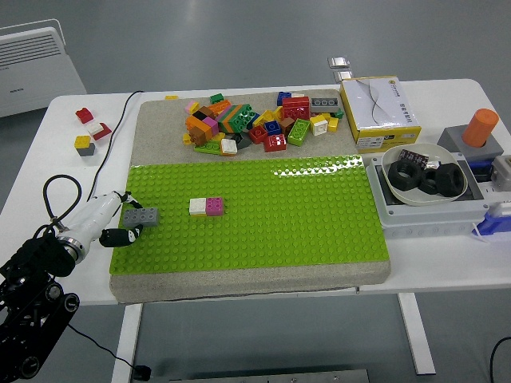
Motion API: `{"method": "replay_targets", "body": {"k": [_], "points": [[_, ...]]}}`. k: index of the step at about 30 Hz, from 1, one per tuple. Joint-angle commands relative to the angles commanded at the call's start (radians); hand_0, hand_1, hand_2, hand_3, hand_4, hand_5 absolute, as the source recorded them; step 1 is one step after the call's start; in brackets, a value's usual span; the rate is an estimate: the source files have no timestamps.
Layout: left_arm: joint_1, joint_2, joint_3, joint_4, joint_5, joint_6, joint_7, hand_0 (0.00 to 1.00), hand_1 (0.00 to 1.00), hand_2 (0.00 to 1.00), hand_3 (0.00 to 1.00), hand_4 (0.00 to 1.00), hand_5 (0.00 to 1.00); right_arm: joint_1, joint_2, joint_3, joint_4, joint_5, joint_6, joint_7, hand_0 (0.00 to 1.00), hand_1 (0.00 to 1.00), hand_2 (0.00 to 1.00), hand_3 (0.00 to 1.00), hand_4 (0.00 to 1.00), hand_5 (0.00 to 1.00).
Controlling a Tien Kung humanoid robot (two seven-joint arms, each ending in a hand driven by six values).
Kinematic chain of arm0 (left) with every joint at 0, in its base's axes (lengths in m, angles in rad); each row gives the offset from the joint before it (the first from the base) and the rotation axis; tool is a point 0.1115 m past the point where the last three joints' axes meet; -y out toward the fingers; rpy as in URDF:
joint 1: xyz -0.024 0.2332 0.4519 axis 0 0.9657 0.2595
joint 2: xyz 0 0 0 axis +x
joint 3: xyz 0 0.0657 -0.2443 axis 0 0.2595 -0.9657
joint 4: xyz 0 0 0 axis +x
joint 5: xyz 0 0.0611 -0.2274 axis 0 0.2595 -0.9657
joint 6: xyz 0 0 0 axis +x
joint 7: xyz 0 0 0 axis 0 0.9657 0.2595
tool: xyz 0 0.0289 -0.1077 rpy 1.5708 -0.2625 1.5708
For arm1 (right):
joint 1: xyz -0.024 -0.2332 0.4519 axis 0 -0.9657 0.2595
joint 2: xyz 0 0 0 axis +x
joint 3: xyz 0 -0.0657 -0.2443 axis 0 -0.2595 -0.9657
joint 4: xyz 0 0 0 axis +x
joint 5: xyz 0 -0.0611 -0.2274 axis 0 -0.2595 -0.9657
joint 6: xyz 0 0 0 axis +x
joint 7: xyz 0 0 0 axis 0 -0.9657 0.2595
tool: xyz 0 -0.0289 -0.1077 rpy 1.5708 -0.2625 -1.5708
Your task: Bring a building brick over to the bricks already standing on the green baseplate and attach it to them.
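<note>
Left robot hand [120,215] – fingers curled around grey brick [140,215] at green baseplate [263,223] left edge.

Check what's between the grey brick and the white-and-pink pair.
Nothing: head view shows only bare green baseplate studs between the grey brick, held by the left hand, and the white-and-pink pair.
</note>
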Motion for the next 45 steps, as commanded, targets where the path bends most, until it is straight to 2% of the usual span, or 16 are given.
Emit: {"method": "replay_targets", "body": {"k": [14,15,45], "points": [[-0.002,-0.006,-0.002,0.007,-0.009,0.018,-0.019,0.981,0.929,0.906,0.513,0.585,0.14,0.001,-0.001,0.024,0.0,-0.026,0.005,-0.002,0.682,0.685,0.801,0.862,0.896,0.998],[-0.002,-0.006,-0.002,0.008,-0.01,0.019,-0.019,0.978,0.928,0.89,0.472,0.62,0.008,0.001,-0.001,0.026,0.0,-0.028,0.005,-0.002,0.683,0.682,0.8,0.858,0.889,0.998],[0.002,-0.011,-0.012,-0.012,-0.002,0.036,-0.03,0.973,0.915,0.877,0.446,0.672,0.008,0.002,-0.004,0.054,0.0,-0.057,0.008,-0.005,0.681,0.677,0.795,0.848,0.888,0.998]]}}
